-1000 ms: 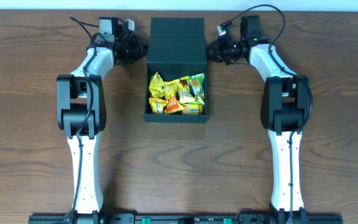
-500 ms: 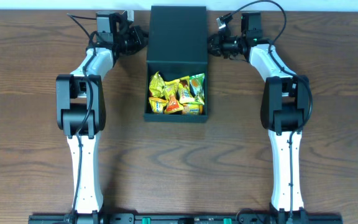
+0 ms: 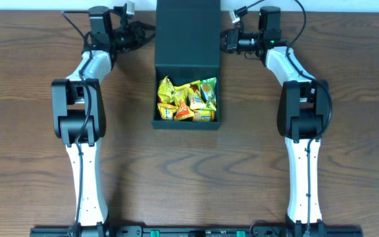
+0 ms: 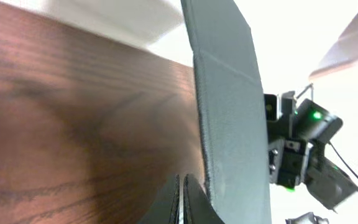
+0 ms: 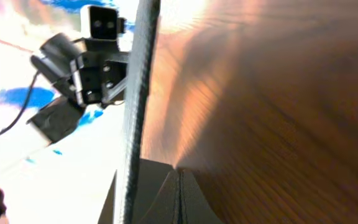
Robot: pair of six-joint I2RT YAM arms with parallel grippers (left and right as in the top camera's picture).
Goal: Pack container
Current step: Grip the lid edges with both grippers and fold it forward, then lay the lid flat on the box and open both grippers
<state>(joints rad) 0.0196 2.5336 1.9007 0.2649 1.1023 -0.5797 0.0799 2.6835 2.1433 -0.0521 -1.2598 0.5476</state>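
At upper centre of the overhead frame | we see the container point(image 3: 186, 122) loaded with snack packets point(image 3: 186, 100) | we judge filling done, lid point(image 3: 187, 33) raised, closing not yet done | left end effector point(image 4: 183, 182) and right end effector point(image 5: 179, 175) pinched together, empty, flanking lid

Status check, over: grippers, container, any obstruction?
Left gripper shut, right gripper shut, flanking the lid, gripping nothing. Container open, snack packets inside. No obstruction seen.
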